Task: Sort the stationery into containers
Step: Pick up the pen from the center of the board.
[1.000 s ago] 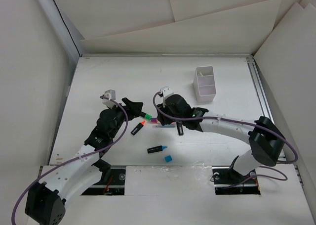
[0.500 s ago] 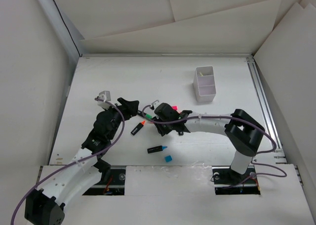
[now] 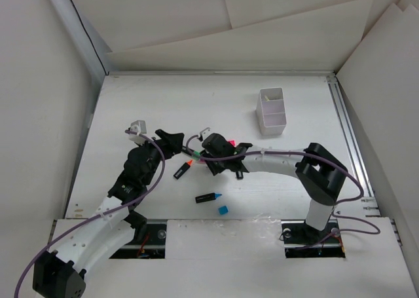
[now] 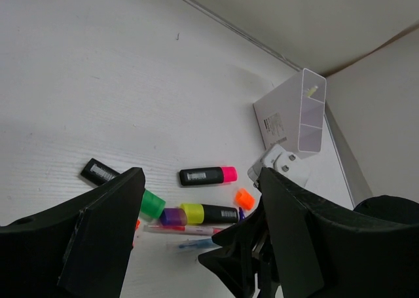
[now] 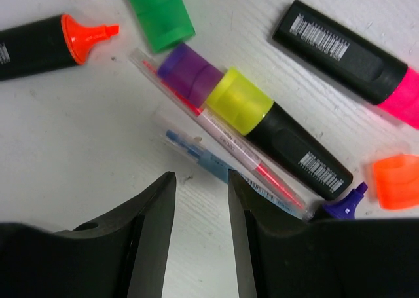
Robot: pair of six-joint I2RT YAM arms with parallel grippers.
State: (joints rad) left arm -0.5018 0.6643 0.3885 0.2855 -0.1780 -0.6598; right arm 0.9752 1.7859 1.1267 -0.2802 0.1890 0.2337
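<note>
My left claw [image 3: 171, 141] hangs just left of the pile with its jaws wide apart and nothing between them. I judge it is parked there to stay out of the other arm's way while keeping the heap in its camera.

Next right, on the tabletop [image 3: 144, 101], lies the orange-tipped highlighter [image 3: 182, 169]. It is uncapped, on a slant, with its bare tip aimed up towards the pile.

Then comes the heap. A green-capped highlighter [image 5: 160, 13] lies at its left end. A purple cap [image 5: 190, 72] butts end to end against the yellow-capped highlighter [image 5: 275, 134], whose black barrel runs down to the right in my right wrist view. A thin red pen [image 5: 222, 131] and a thin blue pen [image 5: 196, 150] lie beside that barrel on the same slanted axis, the red one touching it.

My right claw [image 5: 200, 206] is low over the near end of these pens, jaws a narrow gap apart and gripping nothing. That small opening suits a thin pen rather than a fat highlighter, I think. The pens cross my closing line at a slant, so a turn of the wrist may be needed first.

Further right lie the pink highlighter [image 5: 347, 55], its pink end to the right, and a loose orange cap [image 5: 396, 180].

Nearer my bases, a blue highlighter [image 3: 208, 197] lies almost crosswise, tip to the right, with a blue cap [image 3: 223, 209] near it.

Far right and well apart stands the white box [image 3: 272, 111]. Almost everything is not yet sorted.
</note>
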